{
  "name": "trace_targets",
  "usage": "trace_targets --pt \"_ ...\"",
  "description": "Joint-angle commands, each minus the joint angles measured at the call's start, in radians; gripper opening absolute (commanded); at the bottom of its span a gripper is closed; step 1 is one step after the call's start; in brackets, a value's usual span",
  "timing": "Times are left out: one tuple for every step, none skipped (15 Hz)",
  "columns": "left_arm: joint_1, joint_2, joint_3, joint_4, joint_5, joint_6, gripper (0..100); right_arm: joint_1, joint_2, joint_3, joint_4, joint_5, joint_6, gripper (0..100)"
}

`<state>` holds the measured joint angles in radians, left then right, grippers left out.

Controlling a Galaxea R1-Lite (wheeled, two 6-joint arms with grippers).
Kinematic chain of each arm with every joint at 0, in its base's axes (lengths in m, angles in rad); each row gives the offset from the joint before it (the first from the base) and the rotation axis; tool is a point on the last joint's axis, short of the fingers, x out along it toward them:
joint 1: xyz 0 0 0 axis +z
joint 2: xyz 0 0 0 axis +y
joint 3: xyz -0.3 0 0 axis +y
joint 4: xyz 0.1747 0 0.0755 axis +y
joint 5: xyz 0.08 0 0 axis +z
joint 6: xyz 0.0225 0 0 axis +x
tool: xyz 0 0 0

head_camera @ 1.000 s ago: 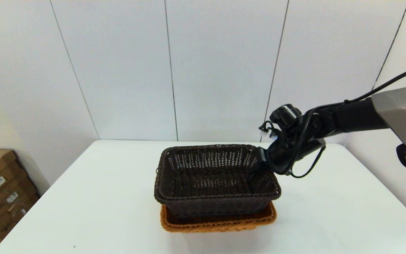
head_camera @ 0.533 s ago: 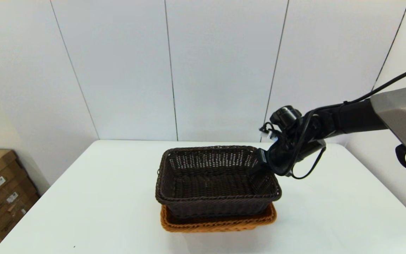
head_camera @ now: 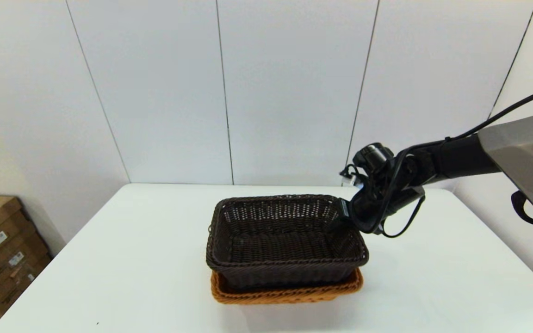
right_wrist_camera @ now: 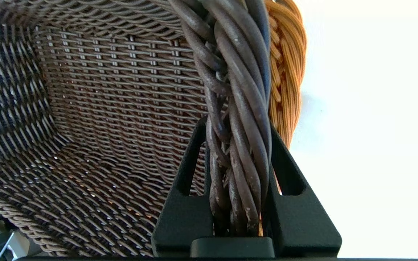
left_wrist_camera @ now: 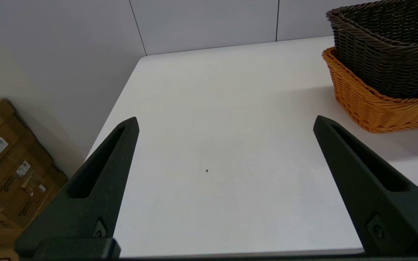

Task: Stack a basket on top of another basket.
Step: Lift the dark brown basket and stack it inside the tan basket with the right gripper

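Since my right gripper [right_wrist_camera: 238, 152] clamps dark basket [head_camera: 285, 240] rim, it nests inside orange basket [head_camera: 285, 292]; left gripper [left_wrist_camera: 227, 145] parked, wide open.

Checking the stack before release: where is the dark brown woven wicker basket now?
In the head view, the dark brown woven wicker basket sits mid-table inside the orange-tan wicker basket, right gripper clamped on its right rim.

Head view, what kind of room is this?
Probably a lab or storage area: a plain white table, bare white panelled walls, and stacked brown cardboard boxes on the floor beside it.
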<state>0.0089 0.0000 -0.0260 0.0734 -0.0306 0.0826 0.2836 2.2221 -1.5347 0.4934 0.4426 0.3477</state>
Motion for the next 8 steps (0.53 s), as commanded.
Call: trace_targets --pt "0.0 -0.002 0.0 0.0 0.0 0.0 100 -0.001 0.011 0.004 0.002 0.002 0.002 0" --pt "0.0 -0.002 0.0 0.0 0.0 0.0 100 -0.003 0.011 0.004 0.002 0.001 0.002 0" --pt "0.0 -0.002 0.0 0.0 0.0 0.0 100 -0.003 0.01 0.004 0.002 0.001 0.002 0" --pt "0.0 -0.002 0.0 0.0 0.0 0.0 100 -0.003 0.008 0.004 0.002 0.001 0.002 0" --pt "0.002 -0.002 0.0 0.0 0.0 0.0 100 -0.003 0.007 0.004 0.002 0.001 0.002 0" --pt "0.0 -0.002 0.0 0.0 0.0 0.0 100 -0.003 0.004 0.004 -0.001 0.001 0.001 0" --pt "0.0 -0.002 0.0 0.0 0.0 0.0 100 -0.004 0.004 0.005 -0.006 0.001 0.001 0" --pt "0.0 -0.002 0.0 0.0 0.0 0.0 100 -0.004 0.004 0.005 -0.007 0.001 0.001 0"
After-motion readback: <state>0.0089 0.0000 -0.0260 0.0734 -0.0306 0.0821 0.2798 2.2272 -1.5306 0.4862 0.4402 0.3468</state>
